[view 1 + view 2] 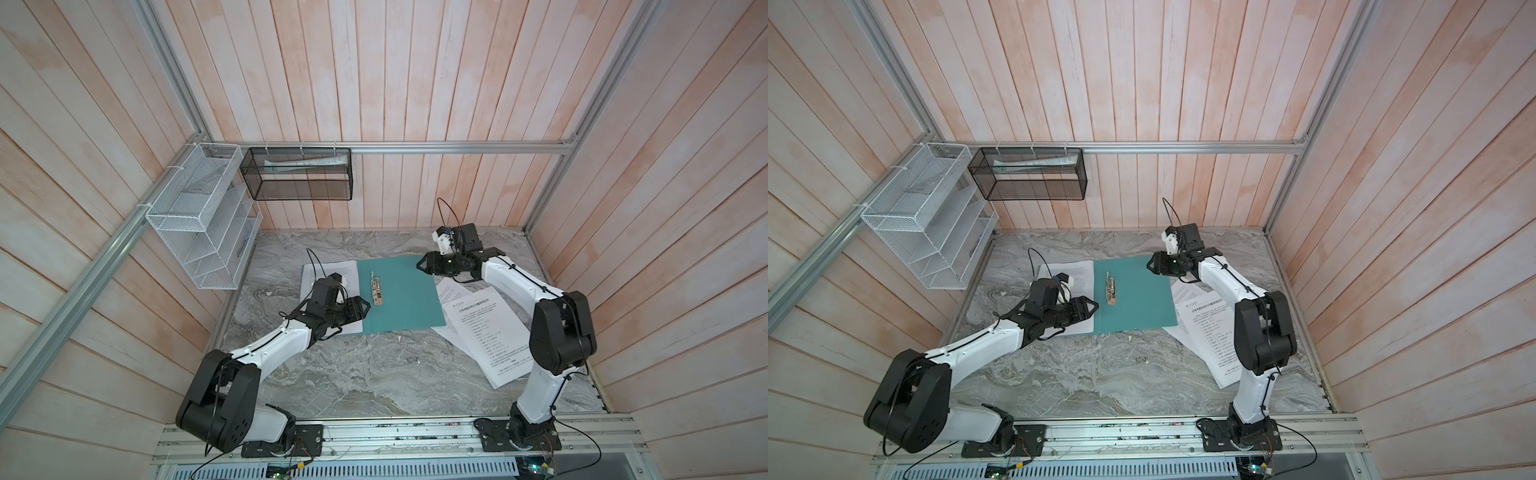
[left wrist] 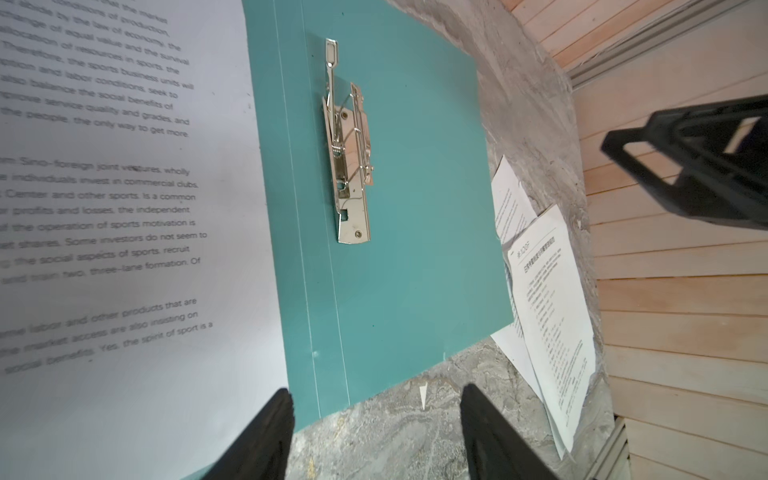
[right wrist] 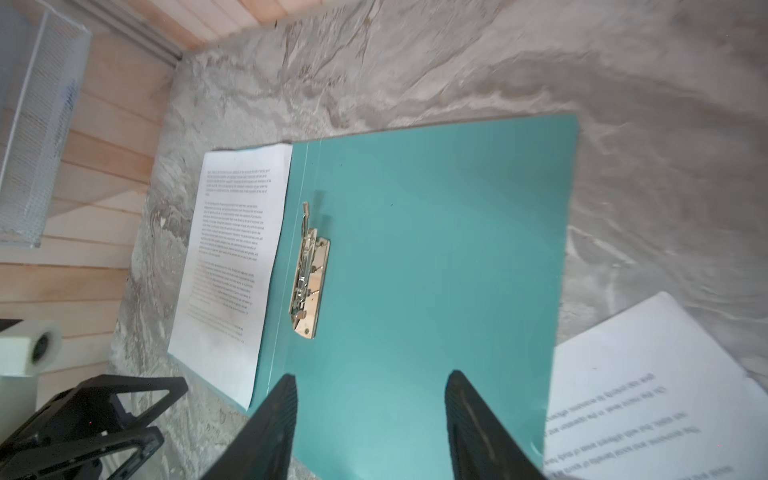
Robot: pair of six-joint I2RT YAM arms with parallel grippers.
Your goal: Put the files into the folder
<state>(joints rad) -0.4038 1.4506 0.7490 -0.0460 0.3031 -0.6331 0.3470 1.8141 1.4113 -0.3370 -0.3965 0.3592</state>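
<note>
Teal folder (image 1: pixel 399 295) laid open flat mid marble table (image 1: pixel 353 374), spine runs front to back wall. Metal lever clip (image 1: pixel 376 289) set along spine, lever pointed at back wall. Printed sheet (image 1: pixel 348 270) laid on left flap. Loose printed sheets (image 1: pixel 486 332) fanned just beside right edge. Left gripper (image 1: pixel 366 309) held near spine, fingers (image 2: pixel 257 436) spread. Right gripper (image 1: pixel 420 266) held over far right corner, fingers (image 3: pixel 266 428) spread.

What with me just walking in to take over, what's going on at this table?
Papers are being filed. The flat teal-green document folder lies open on the grey marble table, its small metal clip exposed. One printed white sheet rests on its left flap; more loose printed white sheets lie beside its right edge. The left gripper and right gripper hover open over the folder, holding nothing.
</note>
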